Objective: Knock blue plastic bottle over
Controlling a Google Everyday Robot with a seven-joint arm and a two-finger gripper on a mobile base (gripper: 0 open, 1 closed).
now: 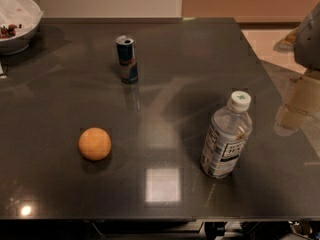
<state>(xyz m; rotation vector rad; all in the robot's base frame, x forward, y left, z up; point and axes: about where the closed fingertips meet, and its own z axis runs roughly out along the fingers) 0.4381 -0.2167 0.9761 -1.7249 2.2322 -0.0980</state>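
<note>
The blue plastic bottle (226, 136) stands upright on the dark table (165, 59), at the front right. It is clear plastic with a white screw cap and a white-and-dark-blue label. My gripper (291, 116) hangs at the right edge of the view, over the table's right side. It is to the right of the bottle, about level with its cap, and apart from it. The grey arm rises above it at the frame's edge.
A blue-and-silver drink can (127, 59) stands upright at the back middle. An orange (94, 143) lies at the front left. A white bowl (15, 21) with food sits at the back left corner. The table's right edge runs diagonally beside the gripper.
</note>
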